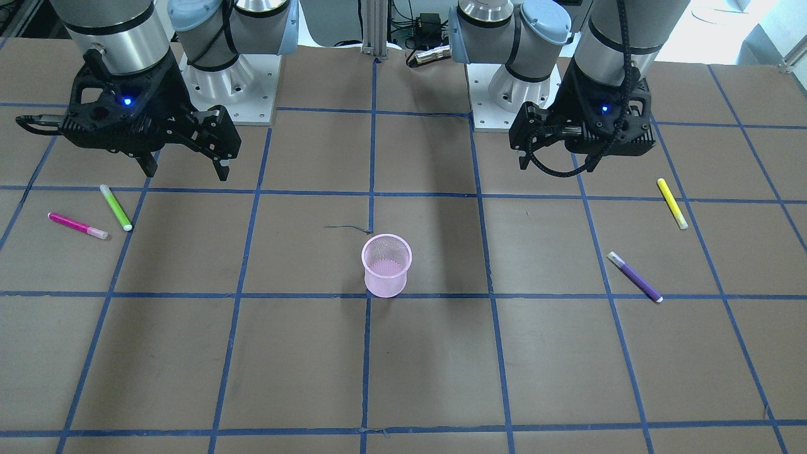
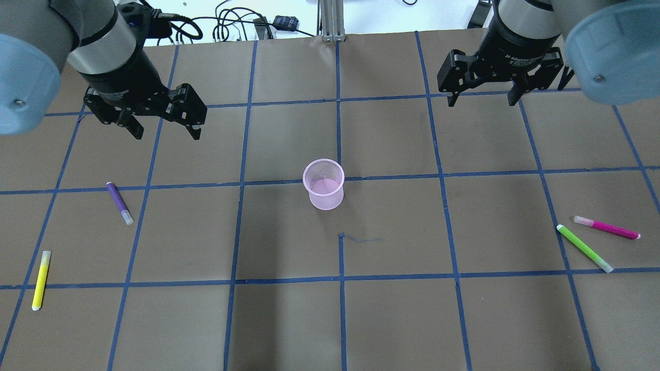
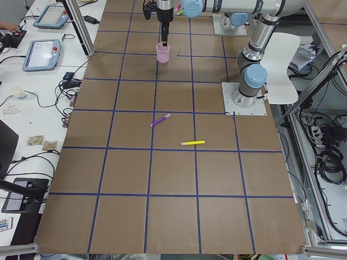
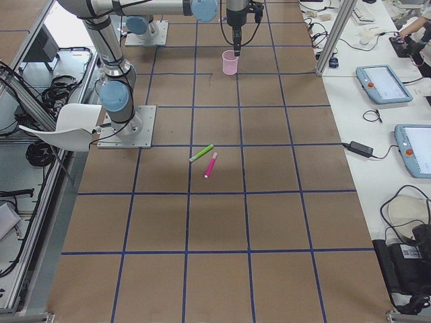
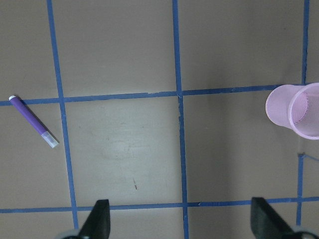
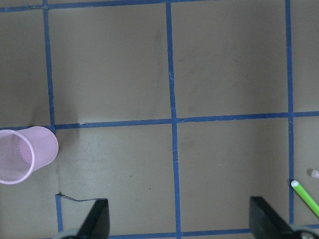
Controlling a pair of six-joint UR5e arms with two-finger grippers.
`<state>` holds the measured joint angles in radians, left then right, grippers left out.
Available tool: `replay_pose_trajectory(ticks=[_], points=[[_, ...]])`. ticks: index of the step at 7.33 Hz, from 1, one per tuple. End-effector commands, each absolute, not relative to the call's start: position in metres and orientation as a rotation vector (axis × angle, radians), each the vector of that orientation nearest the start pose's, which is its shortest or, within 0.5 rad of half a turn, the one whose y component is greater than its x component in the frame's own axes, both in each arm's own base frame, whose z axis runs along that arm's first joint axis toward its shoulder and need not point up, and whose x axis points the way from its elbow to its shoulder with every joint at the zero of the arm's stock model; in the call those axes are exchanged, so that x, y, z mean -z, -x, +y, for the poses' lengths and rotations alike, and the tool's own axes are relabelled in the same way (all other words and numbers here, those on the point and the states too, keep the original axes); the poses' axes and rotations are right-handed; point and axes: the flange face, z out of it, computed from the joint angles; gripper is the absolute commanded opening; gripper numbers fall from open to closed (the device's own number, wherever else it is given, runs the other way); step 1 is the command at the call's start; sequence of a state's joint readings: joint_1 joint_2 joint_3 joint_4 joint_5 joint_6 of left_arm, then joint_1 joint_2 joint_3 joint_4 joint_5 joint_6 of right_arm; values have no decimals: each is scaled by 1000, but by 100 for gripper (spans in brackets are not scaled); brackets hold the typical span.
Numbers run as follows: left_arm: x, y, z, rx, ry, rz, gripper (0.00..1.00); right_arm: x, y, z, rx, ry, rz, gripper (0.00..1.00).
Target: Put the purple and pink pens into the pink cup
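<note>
Pink cup stands upright, mouth up, at the centre of the table, w/ nothing showing inside its mesh. It was prob. set mid-table so either arm can reach it. Seen from overhead, purple pen lies flat at approx. 9 o'clock from the cup, well apart, on the robot's left. Pink pen lies flat at approx. 3 o'clock, well apart, on the right. Neither is in the cup yet. Two extras share the table: green pen just beside the pink one, not clearly touching it, and yellow pen at approx. 8 o'clock, beyond the purple. Left fingers hang above the table at 10 o'clock, spread wide and gripping nothing. Right fingers at 2 o'clock are likewise wide and empty. Both point down, each arm over its own half. It reads as a ready pose, so the left can take the purple and the right the pink. Task looks to be at its start. Likely first step is a descent onto a pen, and the right arm must pick pink, not its green neighbour.
</note>
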<state>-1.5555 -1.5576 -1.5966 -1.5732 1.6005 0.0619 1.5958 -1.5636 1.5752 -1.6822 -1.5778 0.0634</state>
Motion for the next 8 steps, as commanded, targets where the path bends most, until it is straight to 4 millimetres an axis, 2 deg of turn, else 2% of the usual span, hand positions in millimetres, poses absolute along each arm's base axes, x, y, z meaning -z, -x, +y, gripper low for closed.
replay_pose_trajectory(ticks=[1,3,4,5,6,7,8], points=[[-477,120,-484,-40,-67,3109,100,-494,-142,-501,158,-62,3148,100],[-477,120,-484,-40,-65,3110,100,-496,-138,-500,154,-43,3161,100],[-479,120,-483,-36,-65,3109,100,-498,-128,-503,165,9,3164,100],[-477,120,-484,-40,-65,3110,100,-496,-105,-508,153,29,3168,100],[-477,117,-484,-38,-58,3108,100,-490,-61,-516,127,136,3169,100],[-473,113,-484,-52,-46,3110,100,-480,-5,-523,93,321,3157,100],[-471,112,-482,-53,-41,3110,100,-451,48,-533,22,454,3123,100]])
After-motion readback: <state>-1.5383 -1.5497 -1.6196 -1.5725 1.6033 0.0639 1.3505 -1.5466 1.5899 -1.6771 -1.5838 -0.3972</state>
